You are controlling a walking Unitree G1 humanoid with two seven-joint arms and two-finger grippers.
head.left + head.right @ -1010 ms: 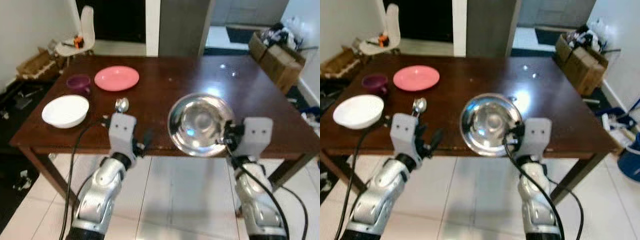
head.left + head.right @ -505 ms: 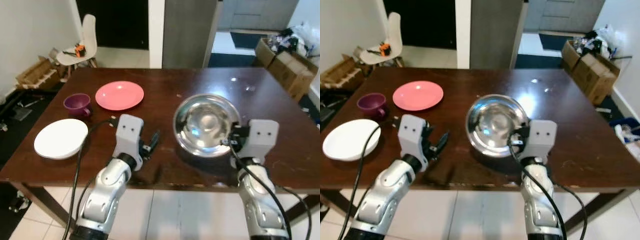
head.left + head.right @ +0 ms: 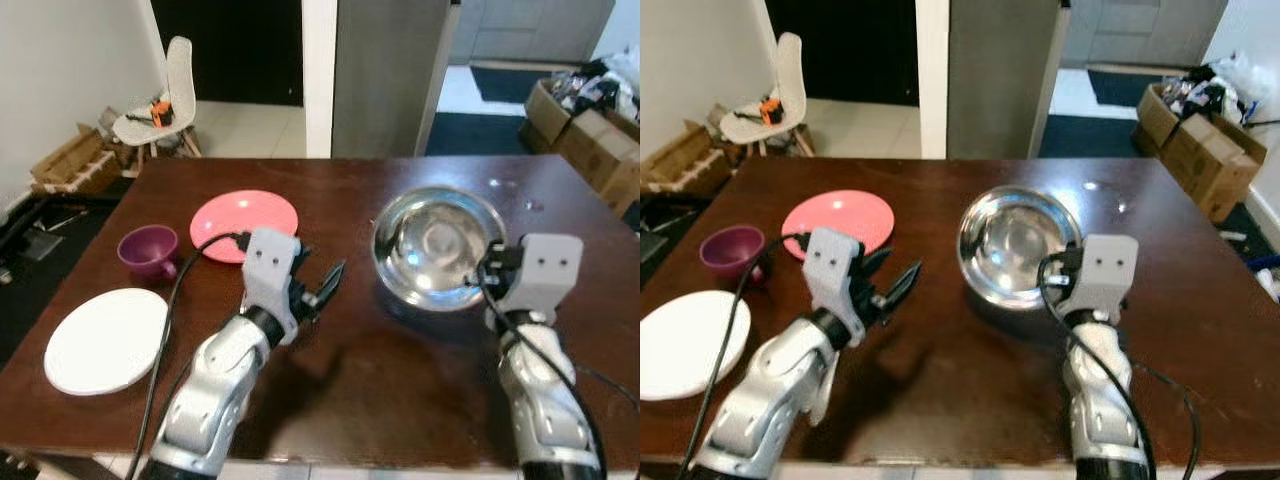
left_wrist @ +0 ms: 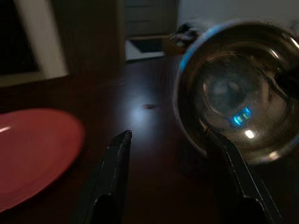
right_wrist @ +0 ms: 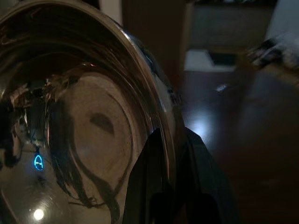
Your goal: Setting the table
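Since a second ago my view has advanced over the table [image 3: 400, 400], whose near edge has dropped almost out of the head views, and both my arms now reach above its dark wood top. My right pincer [image 5: 170, 154] has its two black fingers pressed onto the rim of the steel bowl [image 3: 438, 246], one finger inside and one outside; the bowl is held tilted above the far right part of the table, its hollow facing me. My left pincer [image 3: 322, 290] hovers over the middle of the table with its fingers [image 4: 114, 163] spread apart and nothing between them, pointing toward the bowl.

Left part of the table: a pink plate [image 3: 245, 212] lies just beyond my left wrist; a purple cup [image 3: 147, 250] stands near it, toward the left edge; a white plate [image 3: 105, 338] lies nearer to me, apart from the cup.

Background: a white chair [image 3: 160, 95] and cardboard boxes [image 3: 70, 160] on the floor at left, further boxes [image 3: 1205, 120] at right.
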